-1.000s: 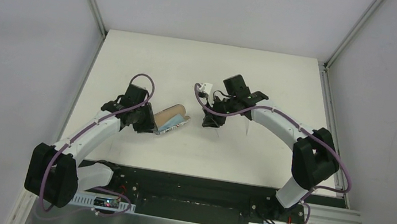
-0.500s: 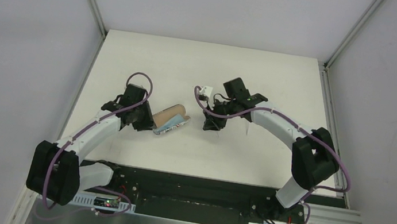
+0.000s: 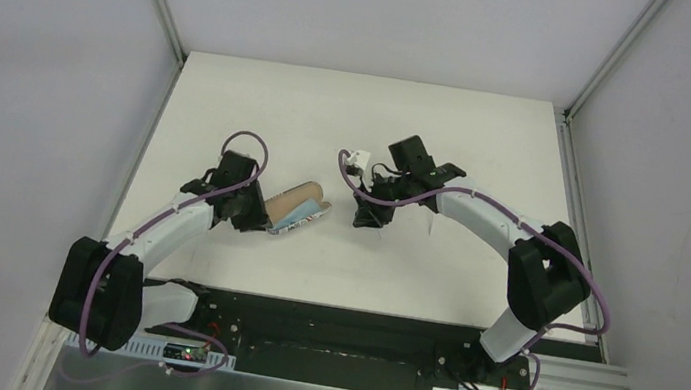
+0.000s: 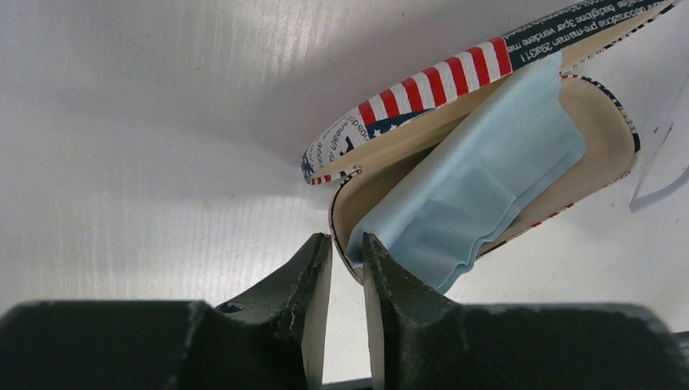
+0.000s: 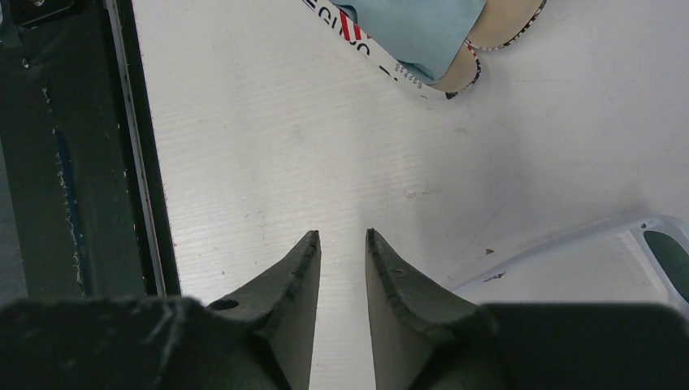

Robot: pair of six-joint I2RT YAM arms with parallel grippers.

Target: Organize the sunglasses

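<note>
– Grey walls (image 3: 36, 64) close off a white counter (image 3: 352, 115). Where does each item sit?
– On the counter, just beside the right claw (image 5: 341, 234), lie the sunglasses (image 5: 670, 253), with one temple arm stretched along the surface. The case (image 4: 601, 122) lies open at the left claw (image 4: 345, 240), apart from the sunglasses, with a blue cloth (image 4: 471, 195) inside it.
– Claw states?
– Right: fingers a little apart, nothing between them. Left: tips nearly together at the near rim of the case. Whether they pinch that rim cannot be told.
– Step in hand?
– Most likely: steady the case, then load the sunglasses into it.
– Procedure?
– 1. Bear on the rim of the case only, not on the cloth, so the case does not slide or fold shut.
2. Spread the right claw wider before descending.
3. Take the frame at the bridge or near a hinge, never on a lens.
4. Close gently, because the thin frame will probably flex.
5. Lower the sunglasses lengthwise onto the cloth. The outstretched temple arm may catch the rim, so approach along the long axis of the case.
</note>
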